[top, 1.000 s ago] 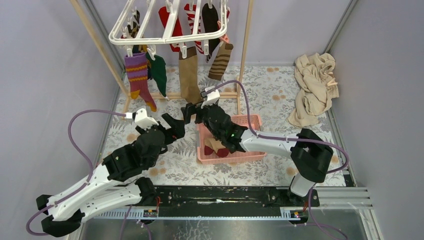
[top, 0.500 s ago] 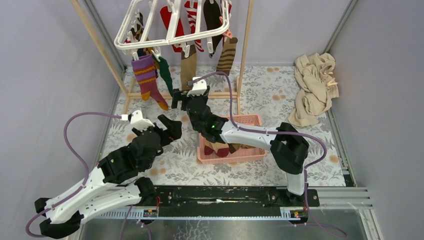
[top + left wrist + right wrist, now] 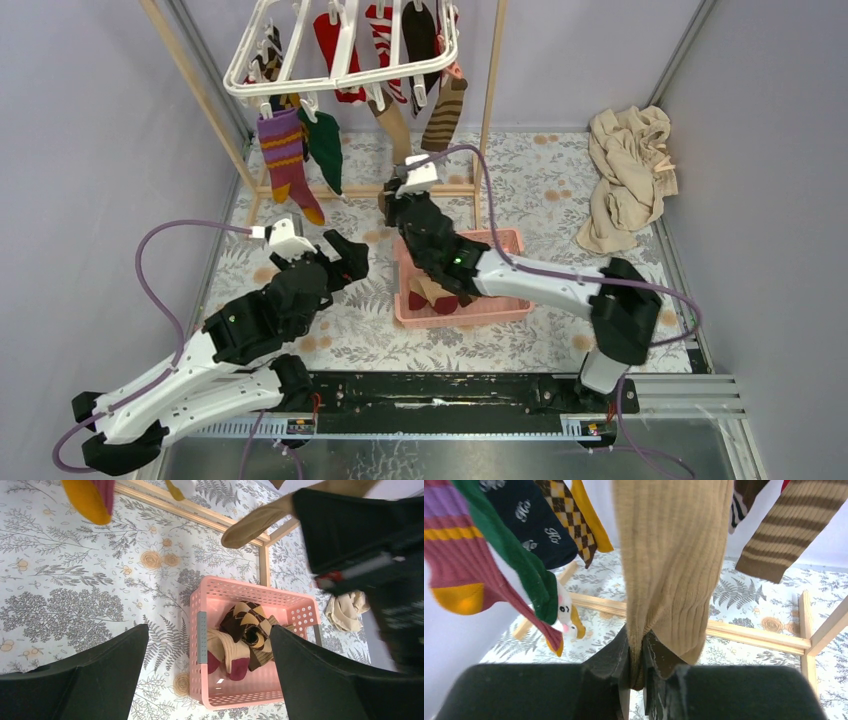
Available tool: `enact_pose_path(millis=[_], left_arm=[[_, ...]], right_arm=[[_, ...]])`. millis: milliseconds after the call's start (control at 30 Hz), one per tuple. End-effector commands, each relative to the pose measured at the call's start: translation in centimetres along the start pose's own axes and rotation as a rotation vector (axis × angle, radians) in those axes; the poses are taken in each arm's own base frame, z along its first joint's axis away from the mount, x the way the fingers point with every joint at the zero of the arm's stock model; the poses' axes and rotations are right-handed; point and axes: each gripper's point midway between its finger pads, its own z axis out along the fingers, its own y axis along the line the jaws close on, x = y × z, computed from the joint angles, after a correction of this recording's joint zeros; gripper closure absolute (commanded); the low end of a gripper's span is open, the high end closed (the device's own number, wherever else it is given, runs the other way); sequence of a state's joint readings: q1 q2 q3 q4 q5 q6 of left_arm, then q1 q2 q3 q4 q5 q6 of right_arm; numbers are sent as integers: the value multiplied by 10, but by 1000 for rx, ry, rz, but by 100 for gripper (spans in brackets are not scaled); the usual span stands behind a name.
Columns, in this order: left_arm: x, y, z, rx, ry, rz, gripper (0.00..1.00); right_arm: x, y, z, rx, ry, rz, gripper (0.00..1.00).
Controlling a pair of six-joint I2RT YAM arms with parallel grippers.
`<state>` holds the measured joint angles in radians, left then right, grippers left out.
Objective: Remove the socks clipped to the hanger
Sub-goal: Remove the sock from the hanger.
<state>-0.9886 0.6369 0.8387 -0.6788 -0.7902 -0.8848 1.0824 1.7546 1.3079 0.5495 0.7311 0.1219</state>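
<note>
The white hanger (image 3: 330,82) hangs at the top with several socks clipped under it. A tan ribbed sock (image 3: 397,125) slants down from its clip. My right gripper (image 3: 395,195) is shut on the tan sock's (image 3: 674,555) lower end, which is pinched between the right gripper's (image 3: 636,645) fingers. A purple striped sock (image 3: 282,150), a green sock (image 3: 325,150) and a brown striped sock (image 3: 443,115) stay clipped. My left gripper (image 3: 345,255) hovers open left of the pink basket. The left gripper (image 3: 209,629) holds nothing.
The pink basket (image 3: 505,240) sits under the right arm. It holds an argyle sock (image 3: 250,625) and a cream sock with maroon toe (image 3: 227,652). Wooden frame poles (image 3: 490,100) flank the hanger. A beige cloth (image 3: 630,175) lies at back right.
My right gripper went from open to shut on the tan sock's end and drew back slightly, so the sock now slants. The hanger swung. The left arm barely moved.
</note>
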Motion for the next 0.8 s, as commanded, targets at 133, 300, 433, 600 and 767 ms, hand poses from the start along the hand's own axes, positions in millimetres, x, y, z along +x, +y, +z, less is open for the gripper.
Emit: enact_pose_path(millis=[133, 300, 433, 600, 767], left_arm=[[-14, -42, 5, 169, -62, 12, 1], [-24, -75, 2, 312, -93, 61, 1], [-21, -106, -1, 443, -78, 93, 1], [-13, -125, -1, 523, -61, 102, 1], [-6, -116, 12, 471, -63, 120, 2]], right_arm=[[-78, -2, -50, -341, 48, 198, 86], [-94, -2, -69, -563, 142, 304, 86], [-105, 10, -84, -718, 203, 353, 86], [-109, 23, -97, -837, 262, 405, 86], [-104, 29, -109, -907, 302, 452, 86]])
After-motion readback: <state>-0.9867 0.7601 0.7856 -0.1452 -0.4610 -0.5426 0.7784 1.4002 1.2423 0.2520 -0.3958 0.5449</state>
